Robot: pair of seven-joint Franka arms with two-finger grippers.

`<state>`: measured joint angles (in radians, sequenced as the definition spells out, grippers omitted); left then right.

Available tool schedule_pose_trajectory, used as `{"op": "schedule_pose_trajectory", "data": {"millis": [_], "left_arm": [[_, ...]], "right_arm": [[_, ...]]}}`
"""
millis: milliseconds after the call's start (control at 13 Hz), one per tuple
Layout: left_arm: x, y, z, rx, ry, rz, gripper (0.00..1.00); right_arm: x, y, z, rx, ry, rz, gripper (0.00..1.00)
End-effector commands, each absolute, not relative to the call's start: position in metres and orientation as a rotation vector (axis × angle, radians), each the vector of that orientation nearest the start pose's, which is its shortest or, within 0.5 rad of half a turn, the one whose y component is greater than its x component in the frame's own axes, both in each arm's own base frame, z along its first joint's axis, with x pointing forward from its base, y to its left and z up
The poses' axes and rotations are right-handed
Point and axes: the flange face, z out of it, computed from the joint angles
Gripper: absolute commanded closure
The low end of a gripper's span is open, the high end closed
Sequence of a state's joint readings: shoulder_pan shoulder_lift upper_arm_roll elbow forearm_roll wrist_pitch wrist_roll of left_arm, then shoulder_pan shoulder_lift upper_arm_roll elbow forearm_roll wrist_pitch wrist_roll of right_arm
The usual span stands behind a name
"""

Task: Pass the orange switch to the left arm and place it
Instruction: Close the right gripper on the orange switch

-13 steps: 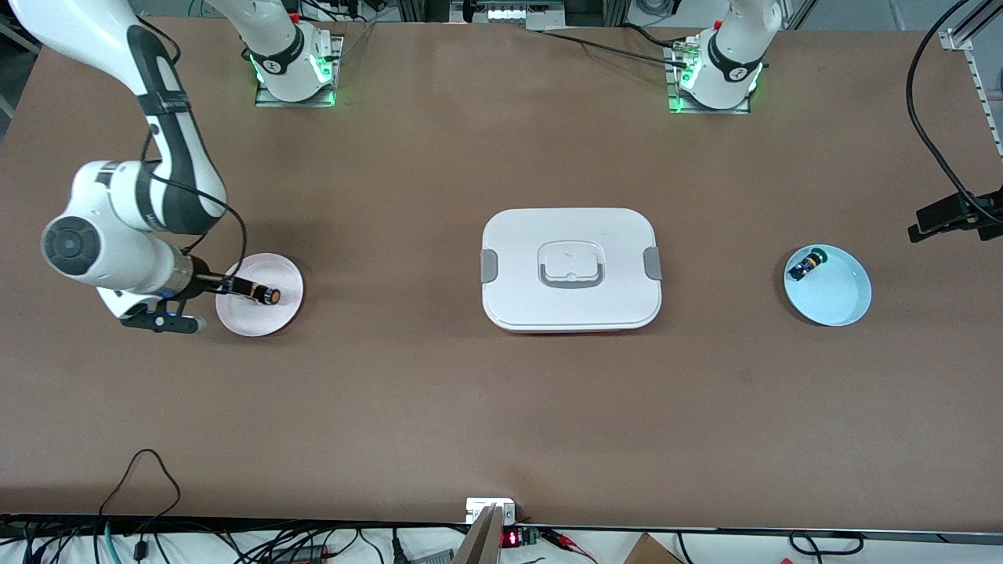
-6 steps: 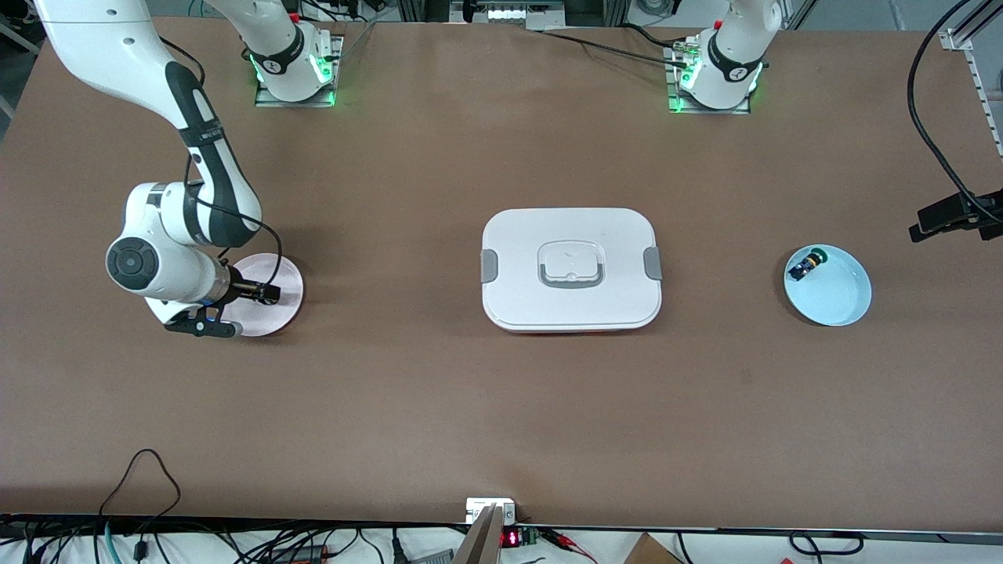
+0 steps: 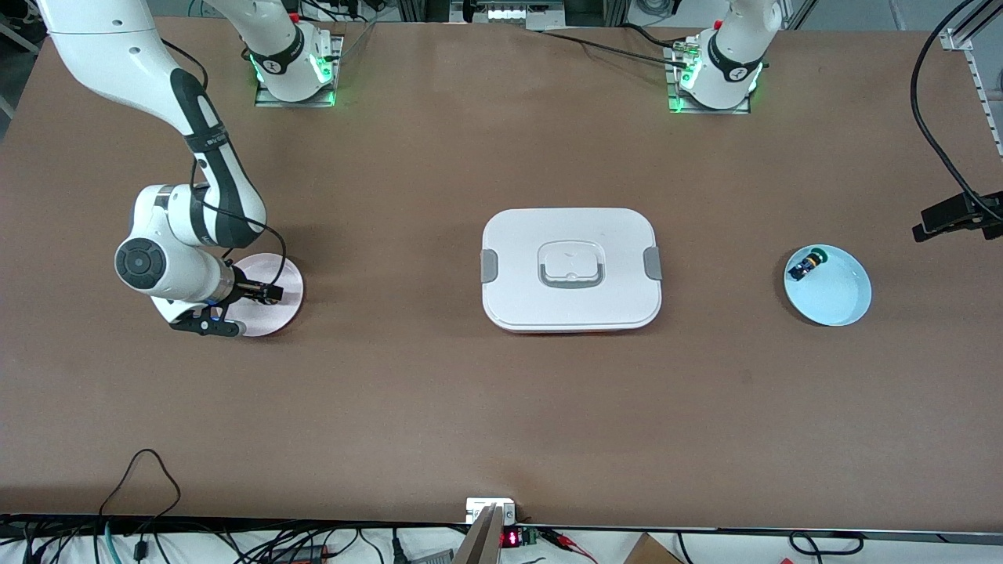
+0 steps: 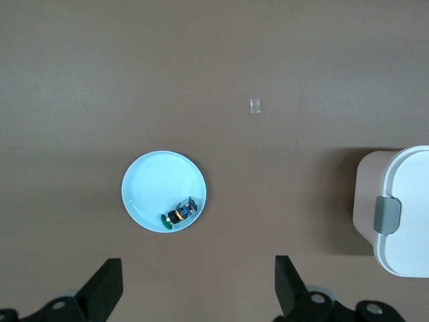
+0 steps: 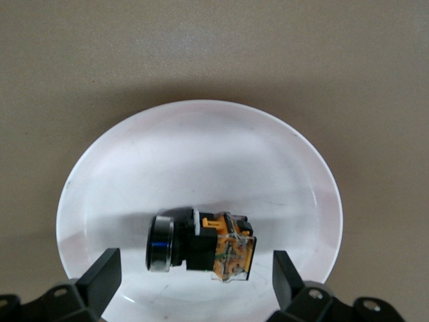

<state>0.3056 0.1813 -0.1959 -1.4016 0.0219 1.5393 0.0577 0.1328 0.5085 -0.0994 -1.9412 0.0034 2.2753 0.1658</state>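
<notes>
right gripper point(image 5: 191, 278) hangs spread over the pink plate point(image 5: 201, 134), orange switch point(image 5: 201, 247) lying on it between the fingers. we descend straight, clamp mid-body. left gripper point(image 4: 198, 285) waits, spread, high.

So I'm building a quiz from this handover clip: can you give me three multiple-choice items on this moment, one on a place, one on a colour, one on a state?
1. Where does the orange switch lie?
A. on the pink plate
B. on the box lid
C. on the bare table

2. What colour is the plate holding the blue-and-green component?
A. yellow
B. light blue
C. black

3. How is the right gripper set?
A. shut on the switch
B. open, fingers either side of the switch
C. open over the box

Answers:
1 A, the right wrist view shows the switch resting on that plate.
2 B, front and left wrist views show a light blue plate.
3 B, both fingers stand apart from the switch. The left gripper waits, open, high above the table.
</notes>
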Motion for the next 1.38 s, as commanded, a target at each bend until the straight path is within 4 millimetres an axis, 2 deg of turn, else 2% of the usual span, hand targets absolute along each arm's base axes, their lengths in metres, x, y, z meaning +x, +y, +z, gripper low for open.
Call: {"op": "schedule_pose_trajectory", "data": {"millis": [0,692,769,923,1000,1077,1154,1308], "left_arm": [[0.603,0.081,0.603,-3.165,-0.086,0.061,0.0],[0.601,0.084,0.606,-3.134,-0.067,0.056,0.0],[0.603,0.079,0.605,-3.121,-0.044,0.056,0.0],[0.605,0.071,0.604,-3.102,-0.028,0.057,0.0],[0.605,0.069,0.604,-3.096,-0.028,0.058,0.0],[0.605,0.064,0.603,-3.089,-0.017,0.067,0.0],[0.605,0.063,0.603,-3.089,-0.014,0.069,0.0],[0.606,0.063,0.601,-3.09,-0.012,0.074,0.0]], "right_arm": [[0.599,0.016,0.196,-3.159,0.278,0.261,0.0],[0.59,0.017,0.177,-3.161,0.276,0.236,0.0],[0.589,0.017,0.175,-3.161,0.276,0.241,0.0],[0.59,0.019,0.176,-3.163,0.267,0.238,0.21],[0.591,0.019,0.176,-3.164,0.245,0.239,0.37],[0.591,0.02,0.177,-3.164,0.24,0.239,0.57],[0.592,0.02,0.179,-3.165,0.233,0.234,0.66],[0.598,0.021,0.19,-3.166,0.215,0.213,0.72]]}}
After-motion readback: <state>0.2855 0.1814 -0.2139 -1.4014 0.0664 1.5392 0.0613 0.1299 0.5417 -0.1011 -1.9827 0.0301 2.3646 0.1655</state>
